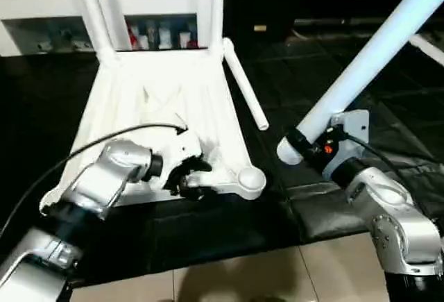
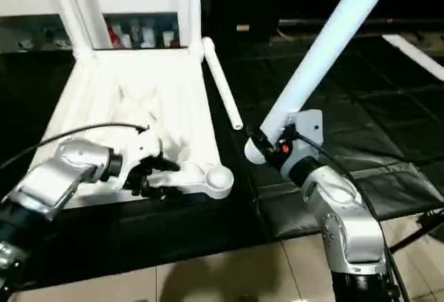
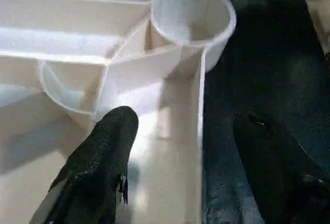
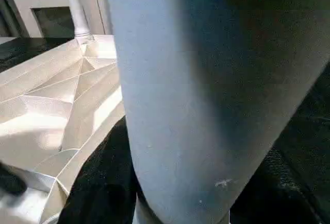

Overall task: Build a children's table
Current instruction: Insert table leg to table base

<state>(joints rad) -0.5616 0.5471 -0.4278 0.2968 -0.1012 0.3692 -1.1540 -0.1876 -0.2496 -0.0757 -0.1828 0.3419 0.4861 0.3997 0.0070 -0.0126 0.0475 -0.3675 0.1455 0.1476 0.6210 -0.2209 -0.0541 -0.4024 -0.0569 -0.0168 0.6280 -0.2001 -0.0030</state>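
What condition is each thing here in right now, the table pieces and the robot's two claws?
Table top: upside down on the black mat, ribs up.
Two far legs: standing in their sockets.
Loose leg: lying on the mat beside the top.
Near corner socket: empty.
Held leg: tilted, gripped near its lower end.
Left gripper: fingers apart, straddling the top's rim.
Right gripper: closed on the held leg.
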